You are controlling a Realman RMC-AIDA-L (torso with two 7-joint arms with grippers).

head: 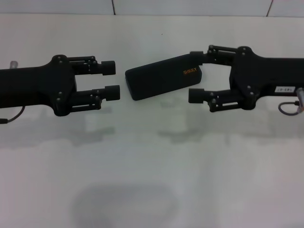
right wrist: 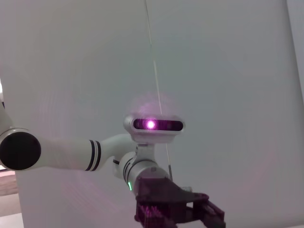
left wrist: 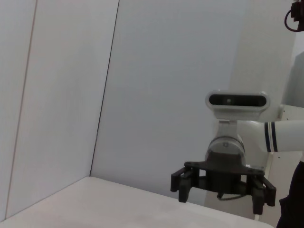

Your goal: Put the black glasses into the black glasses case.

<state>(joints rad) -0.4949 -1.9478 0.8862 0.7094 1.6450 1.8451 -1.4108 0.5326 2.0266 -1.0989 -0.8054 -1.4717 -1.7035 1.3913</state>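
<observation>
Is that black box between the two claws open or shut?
Shut. The black glasses case lies flat on the white table, lid down with its orange lettering on top; no lining or glasses visible.

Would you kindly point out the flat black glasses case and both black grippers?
flat black glasses case (head: pixel 159 77): head view, middle of closed lid.
left gripper (head: pixel 112 80): head view, gap between open fingertips.
right gripper (head: pixel 195 76): head view, between open fingertips.
</observation>
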